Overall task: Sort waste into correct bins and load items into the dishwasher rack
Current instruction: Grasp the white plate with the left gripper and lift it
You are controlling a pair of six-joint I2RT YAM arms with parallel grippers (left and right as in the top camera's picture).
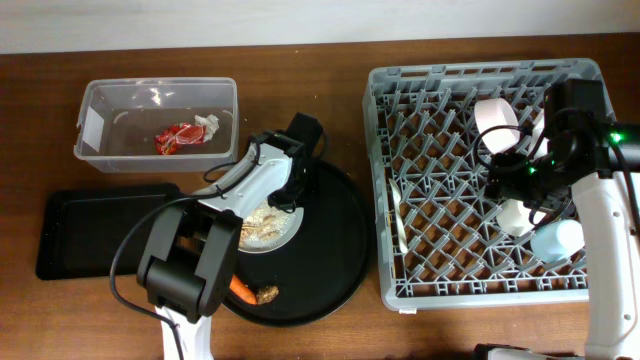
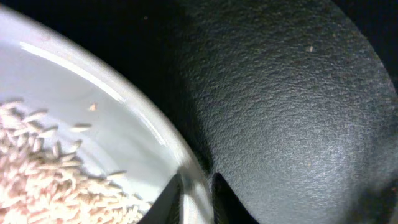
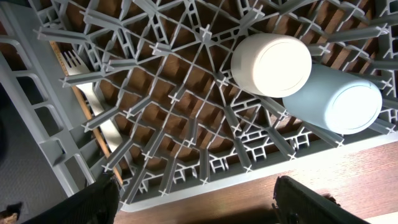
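The step in hand looks like clearing the plate [image 1: 290, 229], which lies at about 9 o'clock on the round tray [image 1: 335, 245] with a heap of rice [image 2: 37, 168] on it. The left gripper [image 2: 198, 200] has one finger on each side of the plate's rim at its right edge and seems clenched on it. The wrapper [image 1: 178, 137] and paper [image 1: 208, 123] already lie in the clear tub [image 1: 160, 85] at 10 o'clock on the table. The carrot [image 1: 242, 291] and brown lump [image 1: 267, 294] wait at 7 o'clock on the round tray, and the black tray [image 1: 80, 235] is at 9 o'clock. The right gripper [image 3: 196, 200] hangs released and empty over the rack [image 1: 390, 100], near the cream cup [image 3: 270, 64] and blue cup [image 3: 339, 99]. The next move likely calls for lifting the plate level, carrying it to a bin and tipping the rice out, then racking it.
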